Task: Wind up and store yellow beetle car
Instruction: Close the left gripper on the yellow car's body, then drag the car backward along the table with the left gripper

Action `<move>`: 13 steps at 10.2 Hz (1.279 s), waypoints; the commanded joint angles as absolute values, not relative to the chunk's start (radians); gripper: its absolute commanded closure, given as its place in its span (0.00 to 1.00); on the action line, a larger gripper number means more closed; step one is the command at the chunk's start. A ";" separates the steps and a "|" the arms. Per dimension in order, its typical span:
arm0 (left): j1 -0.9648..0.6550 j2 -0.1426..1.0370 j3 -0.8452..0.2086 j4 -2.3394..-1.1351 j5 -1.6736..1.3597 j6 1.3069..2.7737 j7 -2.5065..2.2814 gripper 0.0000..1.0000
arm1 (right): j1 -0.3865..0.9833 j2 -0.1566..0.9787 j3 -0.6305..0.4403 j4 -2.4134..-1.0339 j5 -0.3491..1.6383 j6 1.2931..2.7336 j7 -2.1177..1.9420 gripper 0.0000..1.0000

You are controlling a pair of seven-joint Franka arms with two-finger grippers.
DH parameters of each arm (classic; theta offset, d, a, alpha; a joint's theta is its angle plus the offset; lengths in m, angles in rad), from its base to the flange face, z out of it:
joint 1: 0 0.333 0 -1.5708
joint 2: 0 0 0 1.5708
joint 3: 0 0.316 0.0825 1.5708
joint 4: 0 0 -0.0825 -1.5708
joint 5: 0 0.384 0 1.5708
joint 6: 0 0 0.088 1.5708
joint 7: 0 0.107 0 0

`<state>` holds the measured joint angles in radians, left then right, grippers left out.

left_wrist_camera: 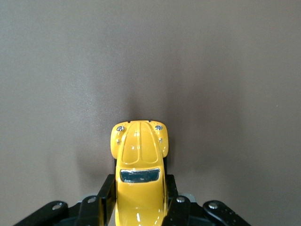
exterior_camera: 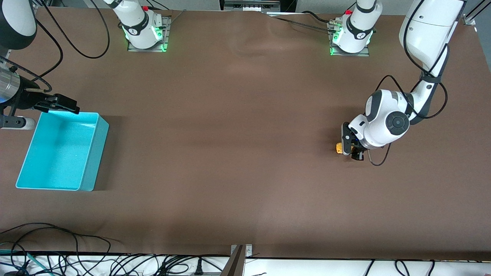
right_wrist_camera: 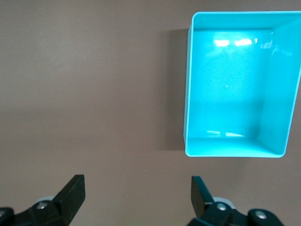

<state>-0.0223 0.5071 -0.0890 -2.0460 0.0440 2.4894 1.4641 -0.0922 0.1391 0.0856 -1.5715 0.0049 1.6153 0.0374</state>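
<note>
The yellow beetle car (exterior_camera: 339, 148) is at table level toward the left arm's end, its nose sticking out past the fingers. My left gripper (exterior_camera: 350, 148) is shut on it. In the left wrist view the car (left_wrist_camera: 139, 150) sits between the two black fingers (left_wrist_camera: 104, 197), which press on its sides behind the dark windscreen. My right gripper (exterior_camera: 65, 105) hangs open and empty over the rim of the teal bin (exterior_camera: 94, 153) that lies farthest from the front camera. In the right wrist view the right gripper (right_wrist_camera: 138, 193) has its jaws wide apart over bare table beside the bin (right_wrist_camera: 187, 84).
The teal bin is an open rectangular box with nothing in it, at the right arm's end of the table. Cables (exterior_camera: 57, 245) run along the table's edge nearest the front camera. The brown table top (exterior_camera: 230, 134) lies between the two grippers.
</note>
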 commanded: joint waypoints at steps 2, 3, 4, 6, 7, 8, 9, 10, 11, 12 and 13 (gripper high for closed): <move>-0.014 0.502 -0.091 -2.039 0.077 2.467 1.486 1.00 | -0.110 0.146 0.084 -1.551 0.029 1.608 0.020 0.00; -0.003 0.503 -0.087 -2.039 0.077 2.465 1.486 0.98 | -0.109 0.146 0.084 -1.552 0.029 1.603 0.020 0.00; 0.035 0.527 -0.087 -2.031 0.078 2.467 1.506 0.98 | -0.109 0.146 0.086 -1.551 0.028 1.609 0.020 0.00; 0.127 0.586 -0.087 -1.991 0.078 2.467 1.586 0.98 | -0.110 0.147 0.086 -1.552 0.028 1.609 0.020 0.00; 0.170 0.603 -0.086 -1.964 0.078 2.465 1.639 0.98 | -0.109 0.147 0.086 -1.552 0.029 1.609 0.020 0.00; 0.217 0.618 -0.086 -1.935 0.078 2.465 1.699 0.99 | -0.109 0.149 0.086 -1.554 0.029 1.609 0.020 0.00; 0.257 0.623 -0.086 -1.919 0.078 2.465 1.750 0.99 | -0.107 0.149 0.086 -1.552 0.029 1.606 0.020 0.00; 0.293 0.621 -0.083 -1.916 0.081 2.465 1.787 0.99 | -0.107 0.149 0.086 -1.554 0.029 1.602 0.020 0.00; 0.326 0.621 -0.083 -1.913 0.100 2.465 1.799 0.99 | -0.109 0.150 0.087 -1.552 0.029 1.611 0.020 0.00; 0.354 0.621 -0.083 -1.914 0.103 2.465 1.816 0.99 | -0.109 0.150 0.087 -1.552 0.029 1.611 0.020 0.00; 0.379 0.623 -0.083 -1.913 0.107 2.465 1.830 0.99 | -0.109 0.150 0.087 -1.552 0.031 1.611 0.020 0.00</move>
<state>0.3417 0.5667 -0.0780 -1.9424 0.0680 2.4517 1.8010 -0.1002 0.1410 0.0833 -1.5716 0.0064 1.6151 0.0361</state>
